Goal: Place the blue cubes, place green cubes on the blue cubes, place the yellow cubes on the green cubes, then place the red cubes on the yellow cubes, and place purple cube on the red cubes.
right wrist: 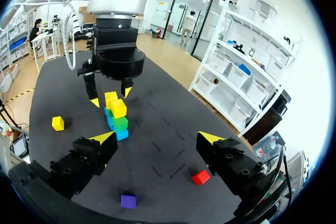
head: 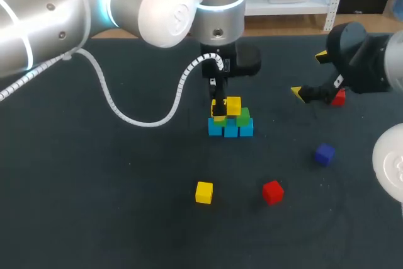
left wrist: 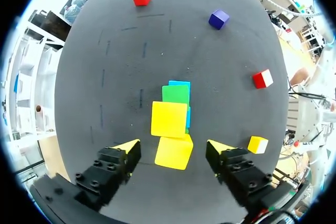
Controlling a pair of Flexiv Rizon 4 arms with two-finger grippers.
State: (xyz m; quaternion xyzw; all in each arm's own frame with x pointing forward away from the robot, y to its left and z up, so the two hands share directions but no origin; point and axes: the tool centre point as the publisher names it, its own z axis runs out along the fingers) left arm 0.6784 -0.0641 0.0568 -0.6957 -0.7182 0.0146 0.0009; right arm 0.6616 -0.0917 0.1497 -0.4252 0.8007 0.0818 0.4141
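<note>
Cubes on the dark table (head: 94, 206), three blue cubes (head: 230, 129) in a row near its middle, two green cubes (head: 244, 117) on them, two yellow cubes (head: 233, 105) on top, left gripper (left wrist: 172, 144) spread open around one without touching, third yellow cube (head: 203, 191) and one red cube (head: 272, 191) toward the near edge, one purple cube (head: 324, 154), second red cube (head: 339, 97) by the open right gripper (right wrist: 156, 136) at the right edge

Table (head: 94, 187): plain dark grey. Blue cubes (head: 230, 128): light blue. Green cubes (head: 243, 118): mid green. Yellow cubes (head: 233, 105) and loose yellow cube (head: 204, 192): bright yellow. Red cubes (head: 272, 191): bright red. Purple cube (head: 324, 154): deep bluish purple.
</note>
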